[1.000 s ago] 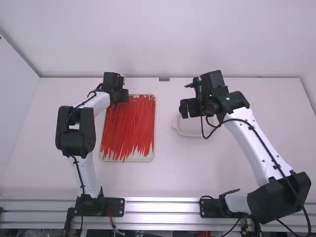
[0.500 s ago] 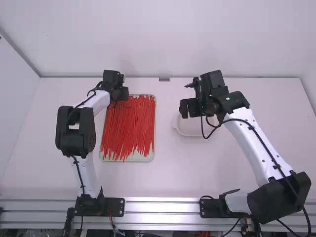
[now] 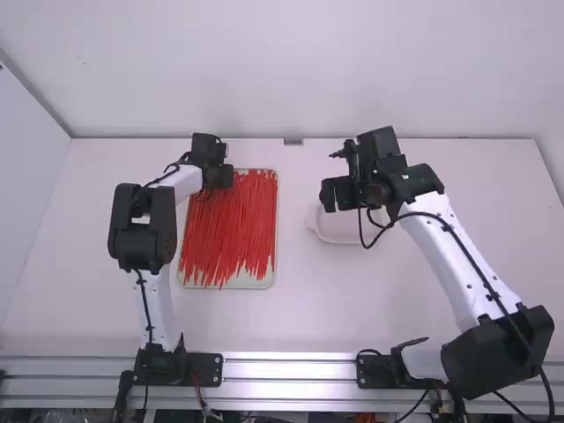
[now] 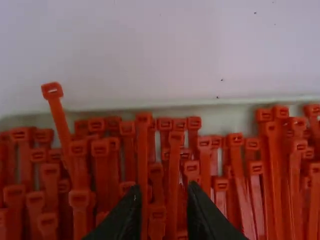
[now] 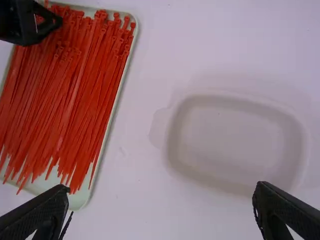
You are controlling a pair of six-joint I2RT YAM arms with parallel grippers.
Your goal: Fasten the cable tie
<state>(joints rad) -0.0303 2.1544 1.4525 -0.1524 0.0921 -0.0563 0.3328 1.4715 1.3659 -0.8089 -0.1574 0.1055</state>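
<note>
The step in hand looks like picking 1 tie out of the heap of red cable ties, and doing that well means singling out a strap rather than pinching a bundle. The left gripper hangs low over the far end of the tray, where the square heads of the ties lie packed side by side. Its 2 fingers are parted narrowly and hold nothing, with several heads lying in and around the gap. I would come down so that only 1 strap sits between the fingertips, close just behind its head, and lift slowly so that neighbours slide off. The stray tie whose head sticks out past the tray's rim, apart from the rest, seems the easier catch. The left arm is folded, its elbow raised above the near-left side of the tray and its forearm reaching forward. The right arm stretches up and across toward the middle. The right gripper hovers high above the white container beside the tray, with its fingers spread wide and nothing in them, placed to take the tie's tail for threading.
</note>
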